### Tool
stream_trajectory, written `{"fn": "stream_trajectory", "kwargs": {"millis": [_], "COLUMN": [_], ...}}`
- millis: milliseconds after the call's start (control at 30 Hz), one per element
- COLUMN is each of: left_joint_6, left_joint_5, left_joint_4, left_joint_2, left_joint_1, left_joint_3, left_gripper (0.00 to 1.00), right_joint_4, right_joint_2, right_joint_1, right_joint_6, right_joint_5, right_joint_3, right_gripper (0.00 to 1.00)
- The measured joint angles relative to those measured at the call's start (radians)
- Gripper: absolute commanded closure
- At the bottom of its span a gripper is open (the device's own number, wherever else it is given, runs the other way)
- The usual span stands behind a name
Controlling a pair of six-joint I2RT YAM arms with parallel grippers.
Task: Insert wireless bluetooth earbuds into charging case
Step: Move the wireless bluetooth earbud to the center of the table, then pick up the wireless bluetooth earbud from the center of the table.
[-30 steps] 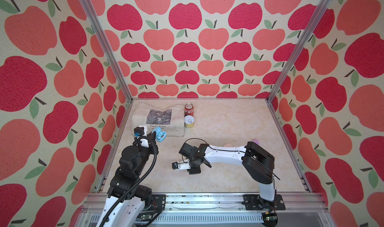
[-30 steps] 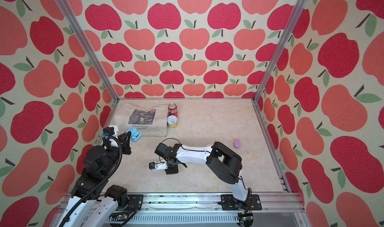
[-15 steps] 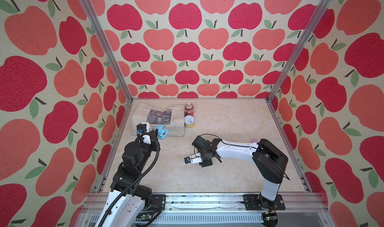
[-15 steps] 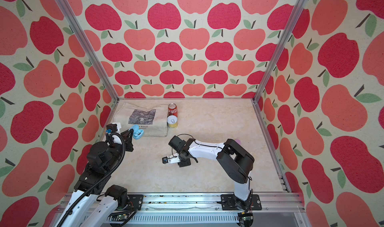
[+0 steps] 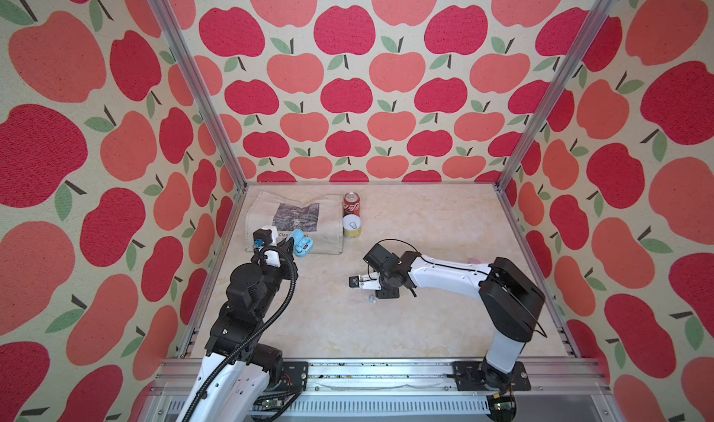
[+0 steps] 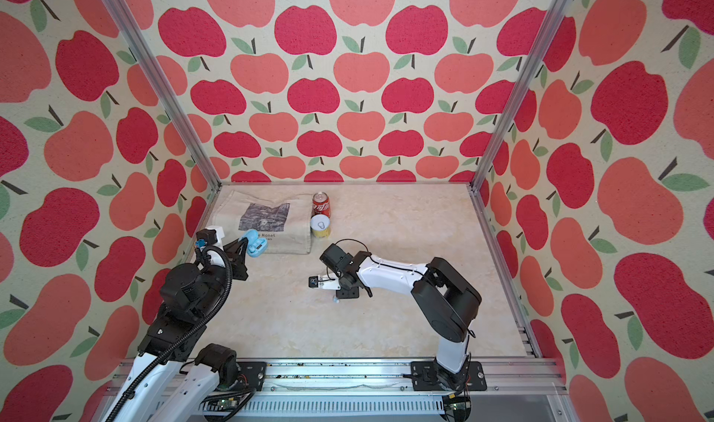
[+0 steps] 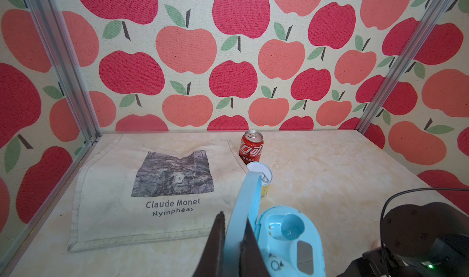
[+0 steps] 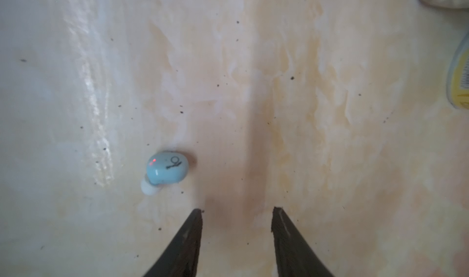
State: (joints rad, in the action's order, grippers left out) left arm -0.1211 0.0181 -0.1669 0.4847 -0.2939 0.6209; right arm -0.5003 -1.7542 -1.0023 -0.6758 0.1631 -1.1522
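Observation:
The light blue charging case [image 5: 303, 245] [image 6: 257, 245] is held open in the air in front of the cloth bag. My left gripper [image 7: 234, 215] [image 5: 289, 243] is shut on its raised lid [image 7: 247, 207]. The base [image 7: 291, 240] shows one empty well. A light blue earbud [image 8: 166, 170] with a white tip lies loose on the table, seen as a speck in both top views [image 5: 371, 298] [image 6: 337, 299]. My right gripper [image 8: 237, 211] [image 5: 386, 293] hovers just beside it, open, with nothing between its fingers. The other earbud sits in the case's base.
A cream cloth bag [image 5: 293, 219] with a Monet print lies at the back left. A red cola can [image 5: 351, 203] and a yellow tin [image 5: 352, 227] stand beside it. A small purple case [image 5: 473, 260] peeks out behind the right arm. Apple-print walls enclose the table.
My right gripper has swung to the right across the table and opened its jaws. The light blue earbud now lies on the table beside it. The left gripper has shifted slightly with the case lid.

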Motion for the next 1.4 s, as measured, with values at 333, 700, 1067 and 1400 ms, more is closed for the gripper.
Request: {"fn": "stream_trajectory", "kwargs": {"millis": [333, 700, 1067, 1400], "left_joint_6": [0.006, 0.008, 0.015, 0.018], "left_joint_5": [-0.018, -0.220, -0.396, -0.412], "left_joint_4": [0.030, 0.021, 0.002, 0.002], "left_joint_2": [0.022, 0.037, 0.078, 0.078], "left_joint_1": [0.012, 0.015, 0.015, 0.015], "left_joint_3": [0.001, 0.008, 0.016, 0.016], "left_gripper": [1.00, 1.00, 1.00, 1.00], "right_joint_4": [-0.119, -0.100, -0.104, -0.171], "right_joint_2": [0.150, 0.027, -0.144, -0.245], "right_joint_1": [0.051, 0.072, 0.053, 0.021], "right_joint_6": [0.675, 1.408, 1.519, 1.527], "right_joint_5": [-0.126, -0.227, -0.222, -0.224], "right_joint_3": [-0.183, -0.132, -0.183, -0.246], "right_gripper": [0.52, 0.54, 0.54, 0.53]}}
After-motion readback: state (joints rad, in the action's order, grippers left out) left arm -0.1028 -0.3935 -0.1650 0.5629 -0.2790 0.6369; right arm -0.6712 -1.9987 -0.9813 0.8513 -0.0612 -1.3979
